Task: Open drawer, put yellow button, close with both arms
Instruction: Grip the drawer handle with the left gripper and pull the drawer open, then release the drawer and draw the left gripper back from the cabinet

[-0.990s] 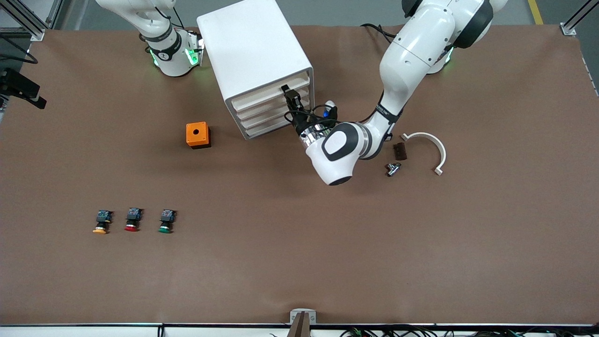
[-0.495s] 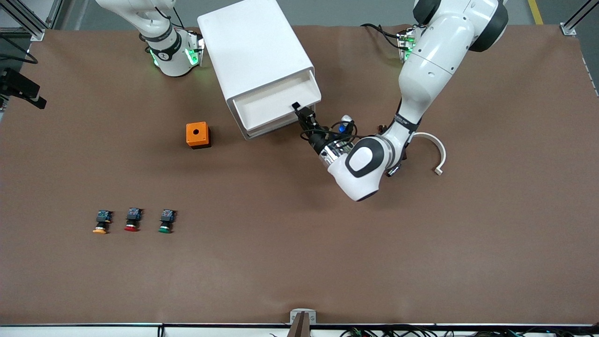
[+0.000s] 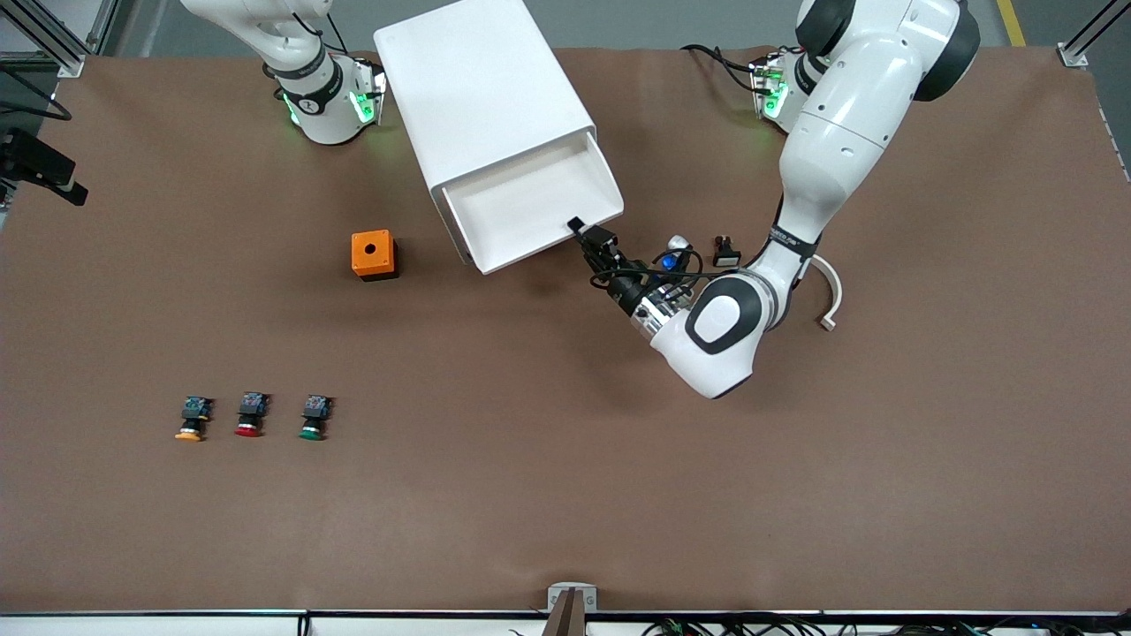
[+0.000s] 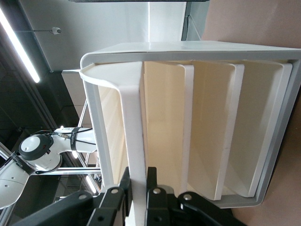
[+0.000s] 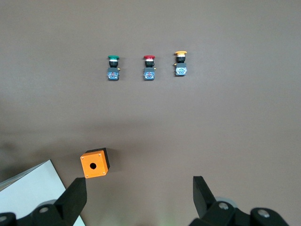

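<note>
The top drawer [image 3: 530,208] of the white cabinet [image 3: 482,97] stands pulled out, its tray bare. My left gripper [image 3: 579,228] is shut on the drawer's front lip between its middle and the corner toward the left arm's end. In the left wrist view the white lip [image 4: 134,141] is pinched in my left gripper [image 4: 137,188]. The yellow button [image 3: 190,422] lies on the brown table well nearer the front camera, toward the right arm's end, and shows again as a yellow button [image 5: 180,63] in the right wrist view. My right gripper [image 5: 139,193] waits open, high over the table, holding nothing.
A red button [image 3: 250,415] and a green button [image 3: 313,418] lie beside the yellow one. An orange box [image 3: 374,254] with a hole sits near the cabinet. A white curved piece [image 3: 831,275] and a small black part [image 3: 724,252] lie by the left arm.
The left gripper has drawn the top drawer out of the cabinet, from shut to well extended, and the arm has pulled back with it. The right arm has not moved.
</note>
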{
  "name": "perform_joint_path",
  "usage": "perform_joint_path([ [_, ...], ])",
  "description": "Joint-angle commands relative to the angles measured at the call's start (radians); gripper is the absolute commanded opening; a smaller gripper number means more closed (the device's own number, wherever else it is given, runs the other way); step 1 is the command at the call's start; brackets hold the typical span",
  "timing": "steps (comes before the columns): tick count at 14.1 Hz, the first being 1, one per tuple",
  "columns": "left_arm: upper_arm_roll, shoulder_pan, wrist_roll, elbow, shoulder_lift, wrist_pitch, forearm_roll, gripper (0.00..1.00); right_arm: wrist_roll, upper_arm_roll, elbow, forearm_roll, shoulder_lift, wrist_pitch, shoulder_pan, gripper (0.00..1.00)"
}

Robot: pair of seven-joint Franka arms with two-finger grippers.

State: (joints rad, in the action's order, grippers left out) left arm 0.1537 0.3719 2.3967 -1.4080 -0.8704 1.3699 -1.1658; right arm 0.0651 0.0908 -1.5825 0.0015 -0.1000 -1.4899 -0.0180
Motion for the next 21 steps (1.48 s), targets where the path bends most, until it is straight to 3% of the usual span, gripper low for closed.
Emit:
perform_joint_path([
  [1,-0.011,-0.019,-0.021,0.004,-0.013,-0.015,0.009,0.31,-0.011,-0.003,-0.019,-0.003,-0.021,0.000,-0.002,1.00],
  [4,-0.011,-0.036,-0.178,0.007,-0.007,-0.015,0.011,0.80,-0.011,-0.003,-0.013,-0.003,-0.017,0.014,-0.002,1.00],
  [6,-0.014,-0.050,-0.345,0.029,-0.004,-0.017,0.027,0.98,-0.016,-0.003,-0.007,-0.003,-0.017,0.020,-0.002,1.00],
  [10,-0.019,-0.076,-0.747,0.104,-0.002,-0.017,0.104,0.99,-0.019,-0.003,0.002,-0.003,-0.010,0.023,-0.005,1.00],
  [12,-0.054,-0.064,-0.980,0.130,0.002,-0.014,0.184,0.99,-0.016,-0.002,0.004,-0.006,0.003,0.023,-0.006,1.00],
  [14,-0.063,-0.057,-1.143,0.135,0.031,0.055,0.268,0.99,-0.015,0.000,0.004,-0.005,0.005,0.023,-0.006,1.00],
  [18,-0.051,-0.057,-1.292,0.135,0.112,0.222,0.466,0.99,-0.011,0.000,0.004,-0.006,0.026,0.022,-0.013,1.00],
  [21,-0.046,-0.051,-1.300,0.130,0.166,0.351,0.608,0.99,-0.005,0.000,0.004,-0.006,0.036,0.022,-0.017,1.00],
])
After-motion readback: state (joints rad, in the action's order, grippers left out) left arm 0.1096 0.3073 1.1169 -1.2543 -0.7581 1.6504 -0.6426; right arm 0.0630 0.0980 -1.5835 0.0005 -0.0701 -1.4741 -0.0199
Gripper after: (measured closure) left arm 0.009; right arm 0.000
